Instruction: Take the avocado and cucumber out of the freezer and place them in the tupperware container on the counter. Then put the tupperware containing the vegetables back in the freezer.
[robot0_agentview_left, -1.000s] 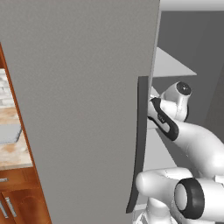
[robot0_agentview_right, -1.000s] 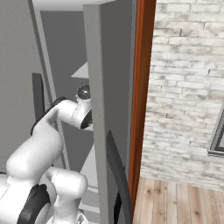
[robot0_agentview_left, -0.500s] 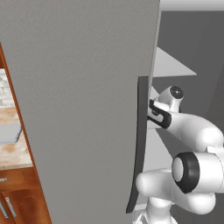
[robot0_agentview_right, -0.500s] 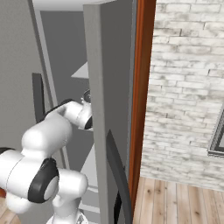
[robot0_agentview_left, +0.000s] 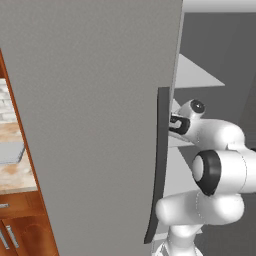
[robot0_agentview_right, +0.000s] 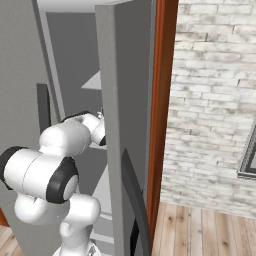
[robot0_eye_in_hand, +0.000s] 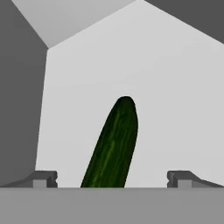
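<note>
My arm reaches past the edge of the freezer (robot0_agentview_left: 95, 110) door, beside its dark vertical bar handle (robot0_agentview_left: 159, 165), and into the grey compartment where pale shelves show. My pincer (robot0_eye_in_hand: 112, 177) stands wide open, its two dark fingertips (robot0_eye_in_hand: 43, 178) far apart and touching nothing. Between them, in the hand view, the cucumber (robot0_eye_in_hand: 113, 146) lies on the pale shelf (robot0_eye_in_hand: 166, 109) inside the freezer. It is dark green and glossy, its rounded far end pointing away from me and leaning slightly to one side. Its near end runs down to the bottom of that view, so I cannot tell how close it comes to my fingers. Out on the bench (robot0_agentview_left: 15, 175), at the left edge of the left base view, the tupperware container (robot0_agentview_left: 10, 151) sits flat on the marbled top, above the reddish-brown cabinets (robot0_agentview_left: 22, 225).
</note>
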